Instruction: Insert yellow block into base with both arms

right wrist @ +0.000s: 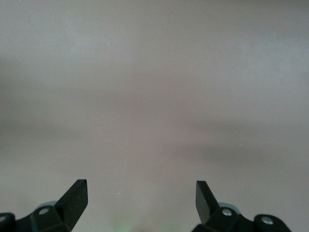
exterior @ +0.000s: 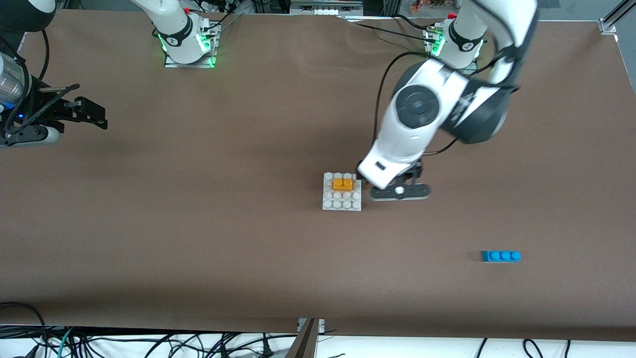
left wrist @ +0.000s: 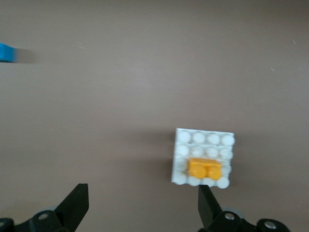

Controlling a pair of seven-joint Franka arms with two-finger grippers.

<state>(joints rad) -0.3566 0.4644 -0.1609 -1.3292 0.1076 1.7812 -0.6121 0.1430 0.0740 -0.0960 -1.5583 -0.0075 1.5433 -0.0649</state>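
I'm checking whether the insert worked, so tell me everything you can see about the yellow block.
The yellow block is a small orange-yellow brick, plastic by the look of it, with two round studs on top. It lies flat on the base, a white square studded plate, in its second row of studs from the robots' edge, with white studs showing all around it. Nothing grips it: the left gripper is above the table beside the base, fingers apart and empty.

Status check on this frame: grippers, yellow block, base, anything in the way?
Left gripper open, empty, over the table beside the base. Right gripper open, waiting at its end. Yellow block seated on base studs. Blue brick apart, no obstruction.
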